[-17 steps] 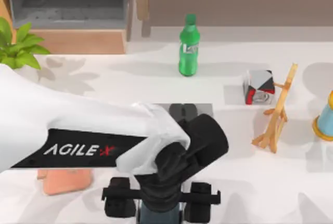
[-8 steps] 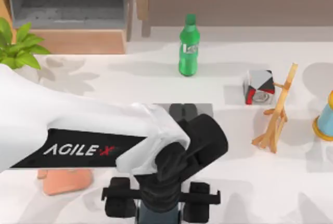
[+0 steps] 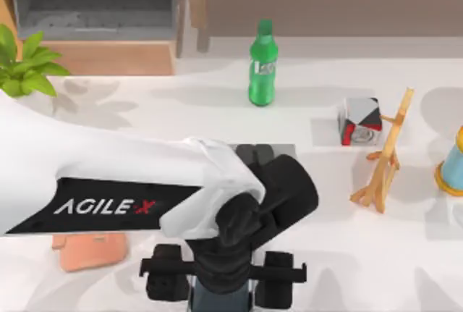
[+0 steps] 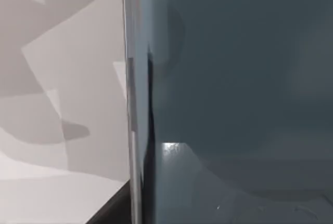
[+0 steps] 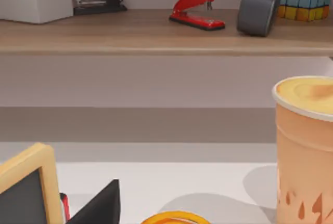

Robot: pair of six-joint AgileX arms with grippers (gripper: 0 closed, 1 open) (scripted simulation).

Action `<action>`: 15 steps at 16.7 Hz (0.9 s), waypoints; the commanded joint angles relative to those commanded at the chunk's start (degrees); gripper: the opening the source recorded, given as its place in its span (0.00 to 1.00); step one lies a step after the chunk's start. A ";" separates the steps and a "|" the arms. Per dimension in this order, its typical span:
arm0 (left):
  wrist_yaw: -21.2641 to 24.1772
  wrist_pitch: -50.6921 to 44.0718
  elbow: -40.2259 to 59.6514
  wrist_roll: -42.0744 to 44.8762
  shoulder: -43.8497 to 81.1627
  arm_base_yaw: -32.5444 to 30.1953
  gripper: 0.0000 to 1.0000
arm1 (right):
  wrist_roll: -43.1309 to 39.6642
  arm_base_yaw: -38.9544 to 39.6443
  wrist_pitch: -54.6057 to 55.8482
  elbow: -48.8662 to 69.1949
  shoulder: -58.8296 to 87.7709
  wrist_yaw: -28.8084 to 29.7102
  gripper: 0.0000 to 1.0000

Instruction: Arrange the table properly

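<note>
The left claw (image 3: 221, 283) is sitting low at the near edge of the tabletop (image 3: 145, 120), w/ its fingers on both sides of a dark grey-blue thing (image 3: 221, 299). It's too hidden to tell if it's squeezing or just around it. The peach thing (image 3: 92, 251) is lying just beside the arm. Farther back, the green bottle (image 3: 262, 64) and the wooden easel (image 3: 385, 154) are standing tall. If the arm swings wide, it's prob going to knock these over.
</note>
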 joint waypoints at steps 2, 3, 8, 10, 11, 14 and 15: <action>-0.01 -2.61 1.27 -0.05 -1.28 0.00 0.00 | 0.00 0.00 0.00 0.00 0.00 0.00 1.00; 0.02 -3.75 1.86 -0.05 -1.88 -0.01 0.00 | 0.00 0.00 0.00 0.00 0.00 0.00 1.00; 0.06 -4.65 2.27 0.05 -2.23 0.01 0.00 | 0.00 0.00 0.00 0.00 0.00 0.00 1.00; -0.70 -4.61 2.12 -0.06 -2.99 -0.17 0.00 | 0.00 0.00 0.00 0.00 0.00 0.00 1.00; -1.93 -4.54 1.68 -0.24 -4.18 -0.42 0.00 | 0.00 0.00 0.00 0.00 0.00 0.00 1.00; -9.10 -4.26 -1.32 -1.25 -10.42 -1.61 0.00 | 0.00 0.00 0.00 0.00 0.00 0.00 1.00; -12.37 -4.13 -2.76 -1.67 -13.18 -2.08 0.00 | 0.00 0.00 0.00 0.00 0.00 0.00 1.00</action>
